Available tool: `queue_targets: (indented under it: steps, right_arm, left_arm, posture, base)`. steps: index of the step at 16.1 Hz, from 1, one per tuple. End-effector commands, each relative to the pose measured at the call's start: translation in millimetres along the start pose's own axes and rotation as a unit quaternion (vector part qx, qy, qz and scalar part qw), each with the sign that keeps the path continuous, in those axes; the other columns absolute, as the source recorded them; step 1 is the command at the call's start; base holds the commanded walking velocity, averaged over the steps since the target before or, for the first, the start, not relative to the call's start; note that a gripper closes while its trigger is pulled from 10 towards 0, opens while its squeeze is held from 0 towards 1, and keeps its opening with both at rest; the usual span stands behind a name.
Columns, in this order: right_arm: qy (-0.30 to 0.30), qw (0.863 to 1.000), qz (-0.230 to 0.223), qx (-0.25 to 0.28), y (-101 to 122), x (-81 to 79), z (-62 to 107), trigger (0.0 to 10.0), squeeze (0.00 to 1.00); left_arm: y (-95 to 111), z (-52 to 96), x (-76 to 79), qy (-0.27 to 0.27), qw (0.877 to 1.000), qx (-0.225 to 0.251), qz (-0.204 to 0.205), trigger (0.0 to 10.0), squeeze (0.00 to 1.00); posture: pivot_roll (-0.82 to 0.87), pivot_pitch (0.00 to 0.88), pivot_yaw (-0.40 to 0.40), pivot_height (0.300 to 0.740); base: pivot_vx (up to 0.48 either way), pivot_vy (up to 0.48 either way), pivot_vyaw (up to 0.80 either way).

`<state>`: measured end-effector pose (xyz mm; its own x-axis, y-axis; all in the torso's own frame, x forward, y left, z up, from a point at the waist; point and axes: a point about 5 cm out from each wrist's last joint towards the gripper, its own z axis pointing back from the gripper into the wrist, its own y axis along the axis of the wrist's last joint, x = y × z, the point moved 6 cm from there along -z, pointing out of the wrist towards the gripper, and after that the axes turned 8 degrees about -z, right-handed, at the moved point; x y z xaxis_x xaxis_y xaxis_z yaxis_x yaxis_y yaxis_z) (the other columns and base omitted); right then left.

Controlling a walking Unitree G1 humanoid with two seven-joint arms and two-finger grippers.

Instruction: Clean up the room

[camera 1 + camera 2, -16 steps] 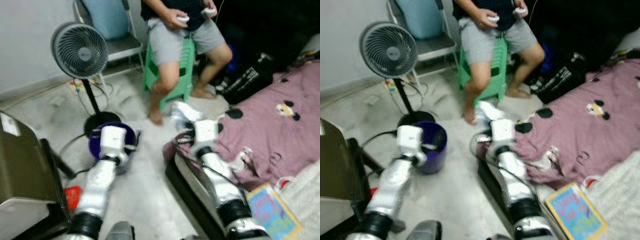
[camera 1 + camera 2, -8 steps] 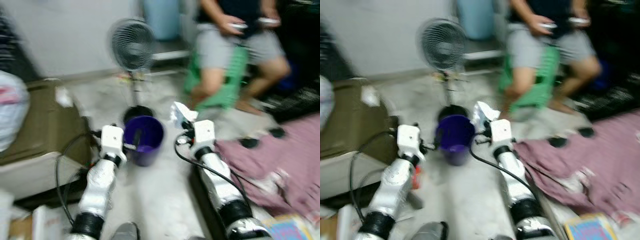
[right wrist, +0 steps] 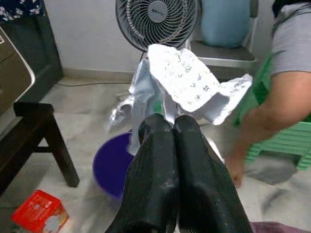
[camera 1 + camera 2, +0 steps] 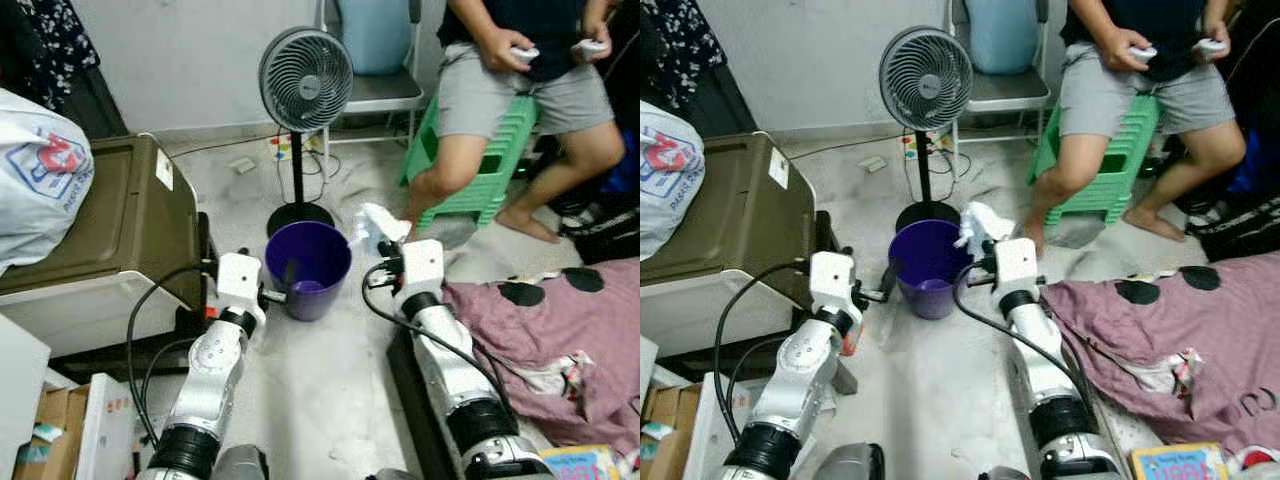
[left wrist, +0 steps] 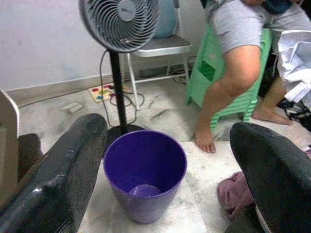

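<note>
Paper wad [image 3: 180, 82] pinched tight in my right claw [image 3: 172, 124], just beside the purple bin [image 4: 307, 268]; left claw [image 5: 170, 160] spread wide, empty, facing that bin.

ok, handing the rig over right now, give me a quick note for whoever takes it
Right pincer: shut on crumpled white paper, held beside the rim of the purple bin, not yet over the opening.
Left pincer: open, empty, pointed at the bin from its other side.
Bin stands on the floor in front of the standing fan; a seated person is beyond it.
Done: paper picked up.
Left: move it over the bin and release. A small red box lies on the floor by a dark stool.
</note>
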<state>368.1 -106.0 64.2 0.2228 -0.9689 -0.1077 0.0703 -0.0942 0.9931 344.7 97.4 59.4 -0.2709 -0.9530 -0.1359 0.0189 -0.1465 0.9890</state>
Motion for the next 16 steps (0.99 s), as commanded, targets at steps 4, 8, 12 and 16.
queue_targets:
  steps: [4, 8, 12, 16]
  right_arm:
    - [0.009, 1.000, -0.004, 0.002, 1.1, -6.1, -0.9, 10.0, 0.00]
    - [0.011, 1.000, -0.004, 0.002, 0.8, -6.1, -0.4, 10.0, 0.00]
    - [0.008, 1.000, -0.005, 0.001, 0.5, -5.6, -0.2, 10.0, 0.00]
    - [0.008, 1.000, -0.005, 0.001, 0.9, -5.7, -0.8, 10.0, 0.00]
  left_arm:
    - [3.3, 0.4, -2.9, 0.000, 1.000, 0.008, -0.002, 10.0, 0.00]
    - [2.8, 0.8, -2.2, -0.001, 1.000, 0.007, -0.002, 10.0, 0.00]
    - [2.6, 0.9, -1.6, -0.004, 1.000, 0.006, -0.002, 10.0, 0.00]
    - [2.5, 0.4, -2.1, -0.004, 1.000, 0.006, -0.002, 10.0, 0.00]
  posture:
    - [0.02, 0.051, -0.034, 0.740]
    - [0.02, 0.049, -0.036, 0.740]
    - [0.02, 0.050, -0.034, 0.740]
    - [0.02, 0.051, -0.033, 0.740]
  base:
    - [0.000, 0.000, 0.25]
    - [0.000, 0.000, 0.74]
    - [0.000, 0.000, 0.12]
    - [0.000, 0.000, 0.00]
